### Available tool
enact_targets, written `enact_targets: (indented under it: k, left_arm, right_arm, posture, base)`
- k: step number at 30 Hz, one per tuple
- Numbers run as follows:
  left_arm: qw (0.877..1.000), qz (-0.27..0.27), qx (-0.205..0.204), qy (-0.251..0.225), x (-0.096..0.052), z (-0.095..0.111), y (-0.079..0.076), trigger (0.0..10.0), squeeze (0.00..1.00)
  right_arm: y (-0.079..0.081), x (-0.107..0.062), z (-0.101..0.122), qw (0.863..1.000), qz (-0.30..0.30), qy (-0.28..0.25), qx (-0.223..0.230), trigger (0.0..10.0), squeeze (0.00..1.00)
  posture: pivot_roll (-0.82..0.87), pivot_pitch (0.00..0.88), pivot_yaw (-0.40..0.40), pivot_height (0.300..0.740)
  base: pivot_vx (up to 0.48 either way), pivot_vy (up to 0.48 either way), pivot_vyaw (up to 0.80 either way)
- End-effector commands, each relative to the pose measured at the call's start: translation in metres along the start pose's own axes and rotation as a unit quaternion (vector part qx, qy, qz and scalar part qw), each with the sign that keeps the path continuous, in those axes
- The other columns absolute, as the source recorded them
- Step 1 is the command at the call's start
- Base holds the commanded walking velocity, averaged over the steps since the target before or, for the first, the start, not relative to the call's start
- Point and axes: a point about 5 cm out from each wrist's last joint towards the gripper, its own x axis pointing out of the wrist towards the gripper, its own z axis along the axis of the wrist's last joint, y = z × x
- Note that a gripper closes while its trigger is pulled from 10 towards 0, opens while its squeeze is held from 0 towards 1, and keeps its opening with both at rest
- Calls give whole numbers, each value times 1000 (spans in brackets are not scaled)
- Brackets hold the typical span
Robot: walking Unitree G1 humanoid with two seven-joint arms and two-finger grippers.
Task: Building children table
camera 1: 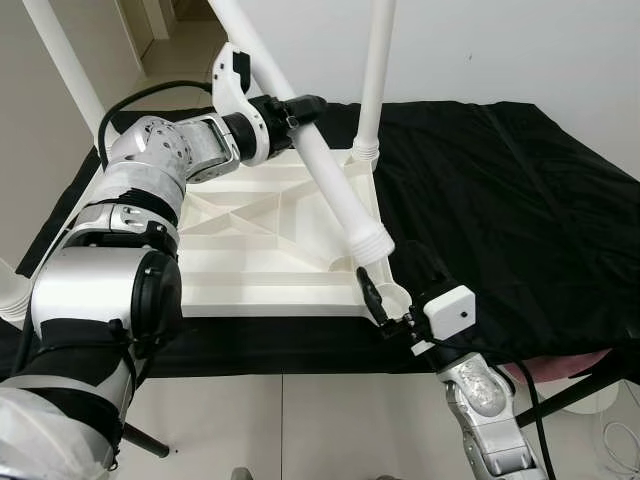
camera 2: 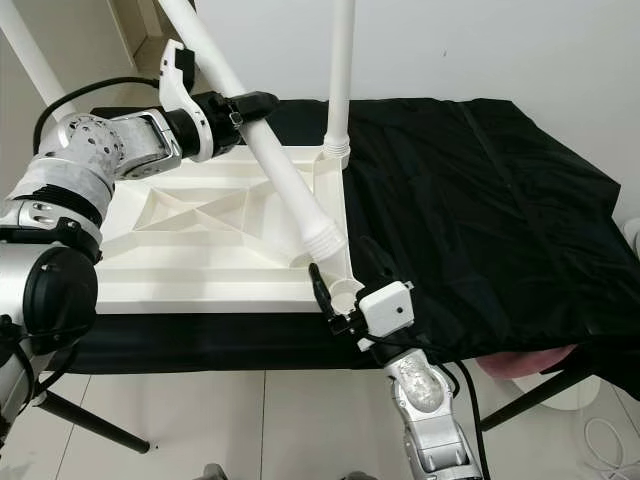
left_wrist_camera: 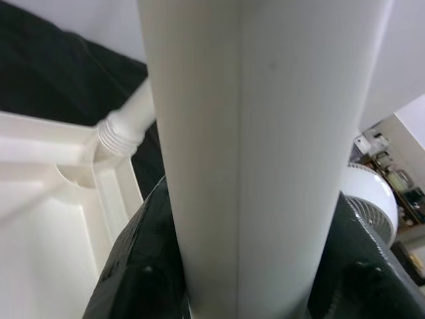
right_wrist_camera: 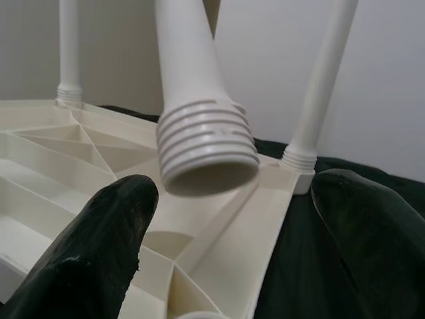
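A white plastic table top [camera 1: 250, 292] lies upside down on a black cloth. One white leg [camera 1: 372, 90] stands screwed into its far right corner, and another leg [camera 1: 60, 60] rises at the far left. My left gripper [camera 1: 300, 108] is shut on a loose white leg [camera 1: 335, 185], held tilted. Its threaded end [right_wrist_camera: 206, 143] hangs just above the rim, close to the near right corner socket [camera 1: 393, 297]. My right gripper [camera 1: 398, 285] is open at that corner, with one finger [right_wrist_camera: 99, 232] over the table top's inside and the other over the cloth.
The black cloth [camera 1: 500, 200] covers a low folding stand and spreads wide to the right. A pink object [camera 1: 570, 365] lies under its right edge. A white fan [left_wrist_camera: 372, 193] stands beyond the stand. Tiled floor lies in front and a white wall behind.
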Motion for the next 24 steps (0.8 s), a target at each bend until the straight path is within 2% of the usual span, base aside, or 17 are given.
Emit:
enact_targets:
  k: [1,7,14,15,21,22,24]
  left_arm:
    - [998,-49,30,-25,-2,13,-8,10000,0]
    - [995,-43,66,-55,-1,18,-9,10000,0]
    - [991,-48,101,-78,1,18,-15,10000,0]
    - [987,-42,128,-87,2,18,-17,10000,0]
    - [983,-48,138,-109,5,16,-24,10000,0]
    - [982,-51,141,-118,7,14,-29,10000,0]
    - [982,-51,141,-118,7,14,-29,10000,0]
  right_arm:
    - [-2,0,-2,1000,-8,11,9,10000,0]
    - [-7,10,-1,999,-27,39,19,10000,0]
    - [-13,21,2,998,-36,55,5,10000,0]
    - [-14,25,3,998,-36,53,1,10000,0]
    - [-16,35,7,998,-41,48,-7,10000,0]
    - [-17,41,9,998,-41,47,5,10000,0]
    - [-17,41,9,998,-41,47,5,10000,0]
  posture:
    - [-135,0,64,740]
    - [-135,0,54,740]
    - [-132,0,38,740]
    - [-129,0,35,740]
    - [-121,0,21,740]
    - [-114,0,12,740]
    - [-114,0,12,740]
  base:
    - [0,0,0]
    - [0,0,0]
    - [0,0,0]
    - [0,0,0]
    - [0,0,0]
    - [0,0,0]
    - [0,0,0]
